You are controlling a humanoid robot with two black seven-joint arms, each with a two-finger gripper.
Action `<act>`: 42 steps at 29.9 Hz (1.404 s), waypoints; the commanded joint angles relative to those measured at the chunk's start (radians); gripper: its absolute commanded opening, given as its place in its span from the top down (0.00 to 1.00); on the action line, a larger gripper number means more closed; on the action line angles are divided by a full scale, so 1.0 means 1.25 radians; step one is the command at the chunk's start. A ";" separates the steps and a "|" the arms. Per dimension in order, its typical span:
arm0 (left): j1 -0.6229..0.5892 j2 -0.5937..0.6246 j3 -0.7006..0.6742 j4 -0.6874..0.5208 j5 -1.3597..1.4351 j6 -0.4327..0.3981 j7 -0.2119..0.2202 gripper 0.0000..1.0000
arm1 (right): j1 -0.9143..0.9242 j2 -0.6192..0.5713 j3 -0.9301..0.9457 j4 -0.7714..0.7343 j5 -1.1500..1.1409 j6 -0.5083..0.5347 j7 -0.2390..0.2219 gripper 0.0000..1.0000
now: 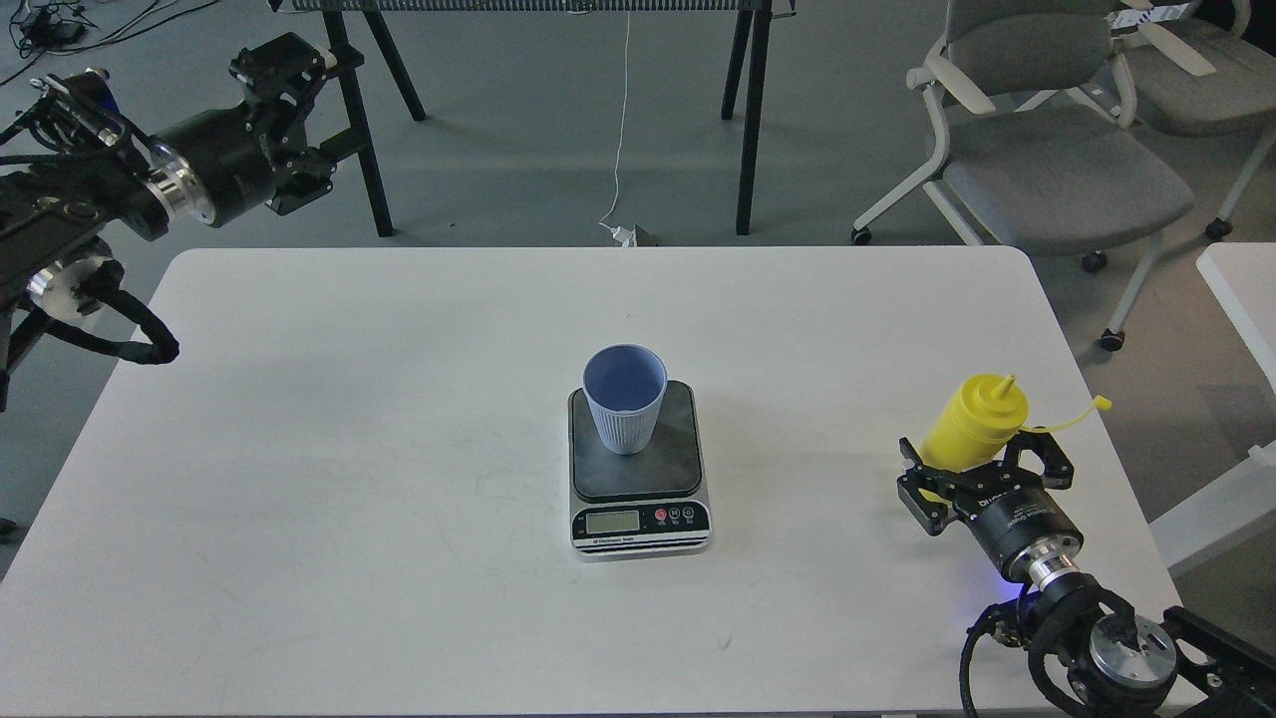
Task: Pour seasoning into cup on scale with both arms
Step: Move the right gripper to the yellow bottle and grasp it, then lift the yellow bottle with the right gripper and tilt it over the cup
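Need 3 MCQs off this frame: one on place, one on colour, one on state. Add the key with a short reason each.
1. Where is the cup?
A. on the scale's plate
B. on the bare table
C. in the left gripper

2. What colour is the seasoning bottle?
A. red
B. yellow
C. green

3. What is in the left gripper?
A. the bottle
B. the cup
C. nothing

Key: 1 A, the cup stands on the scale. 2 B, it is bright yellow, with the right gripper around it. 3 C, that gripper hangs bare beyond the table's far left corner.
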 commanded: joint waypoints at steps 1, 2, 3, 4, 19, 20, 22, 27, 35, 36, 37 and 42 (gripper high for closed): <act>0.005 0.001 -0.001 0.000 0.000 0.000 0.000 0.06 | 0.004 0.006 0.004 0.008 -0.018 0.000 0.003 0.62; 0.005 0.001 -0.001 0.000 0.000 0.000 0.000 0.06 | 0.008 0.005 0.004 0.011 -0.020 0.000 0.003 0.83; 0.005 0.001 -0.001 0.000 -0.001 0.000 0.000 0.06 | 0.019 0.002 0.007 0.021 -0.020 0.000 0.005 0.91; 0.005 0.001 -0.001 0.000 -0.001 0.000 0.000 0.06 | 0.027 -0.006 0.015 0.035 -0.018 0.000 0.005 0.93; 0.009 0.003 -0.003 -0.001 -0.006 0.000 0.000 0.06 | 0.413 -0.189 0.079 0.119 -0.101 0.000 -0.020 0.98; 0.009 0.003 -0.003 -0.001 -0.006 0.000 0.000 0.06 | 0.433 -0.187 0.077 0.119 -0.118 0.000 -0.020 0.98; 0.009 0.003 -0.003 -0.001 -0.006 0.000 0.000 0.06 | 0.471 -0.184 0.068 0.111 -0.192 -0.035 -0.019 0.98; 0.009 0.006 -0.003 -0.001 -0.006 0.000 0.000 0.06 | 0.612 -0.159 -0.061 0.101 -0.398 -0.194 -0.010 0.98; 0.010 0.000 -0.005 -0.001 -0.006 0.000 0.000 0.06 | 0.725 -0.083 -0.262 0.100 -0.666 -0.339 -0.008 0.98; 0.010 -0.003 -0.005 -0.001 -0.006 0.000 0.000 0.06 | 0.740 -0.063 -0.297 0.099 -0.696 -0.362 -0.008 0.98; 0.010 -0.003 -0.005 0.000 -0.007 0.000 0.000 0.06 | 0.754 -0.043 -0.332 0.097 -0.723 -0.385 -0.008 0.98; 0.010 -0.006 -0.005 -0.001 -0.006 0.000 0.000 0.05 | 0.800 0.040 -0.493 0.041 -0.814 -0.456 -0.008 0.98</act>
